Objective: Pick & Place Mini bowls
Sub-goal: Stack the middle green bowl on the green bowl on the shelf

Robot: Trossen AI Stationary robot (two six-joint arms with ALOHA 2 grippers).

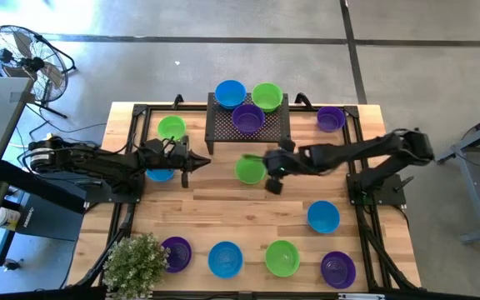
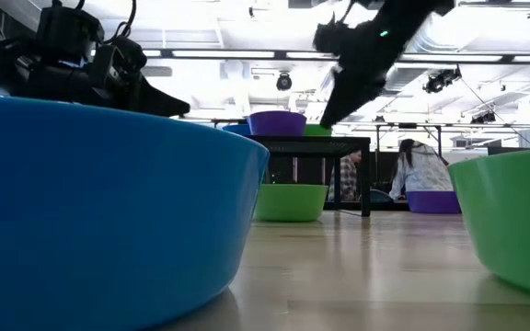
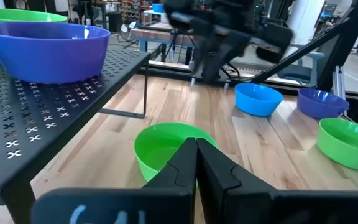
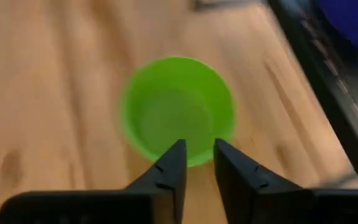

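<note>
We see right claw (image 4: 196, 163) above bright green plastic mini bowl (image 1: 250, 170) on wooden desk (image 1: 223, 212), just in front of black perforated metal rack (image 1: 227, 129); fingers narrowly parted, nothing gripped. Rack carries blue bowl (image 1: 230, 93), green bowl (image 1: 267, 96), purple bowl (image 1: 247, 118). Left claw (image 3: 196, 163) pressed closed, empty, pointing at same green bowl from opposite side. More bowls along desk front edge, beside small potted plant (image 1: 136, 260).
</note>
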